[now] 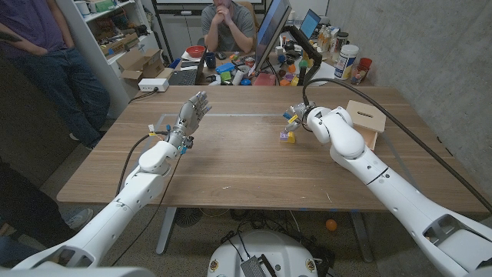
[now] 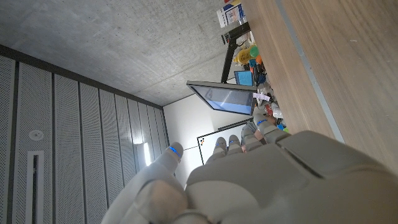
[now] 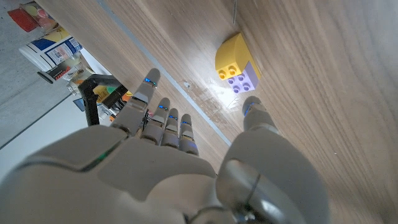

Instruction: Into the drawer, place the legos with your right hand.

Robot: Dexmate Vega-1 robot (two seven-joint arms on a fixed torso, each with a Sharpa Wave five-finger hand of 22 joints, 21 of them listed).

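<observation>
A small lego piece [image 1: 287,136], a yellow block joined to a lilac one, lies on the wooden table [image 1: 231,165] right of centre. My right hand [image 1: 300,116] hovers just behind and over it with fingers apart, holding nothing. In the right wrist view the lego [image 3: 235,65] lies just beyond the thumb tip of that hand [image 3: 186,162], apart from it. The light wooden drawer box [image 1: 367,121] stands to the right of my right forearm. My left hand [image 1: 192,115] is raised over the table's left half, fingers spread and empty; its back [image 2: 261,180] shows in the left wrist view.
Behind the table's far edge is a cluttered desk with a monitor [image 1: 270,31], bottles and toys, and a seated person [image 1: 228,23]. Another person [image 1: 46,61] stands at the far left. A white power strip [image 1: 154,85] sits near the far left corner.
</observation>
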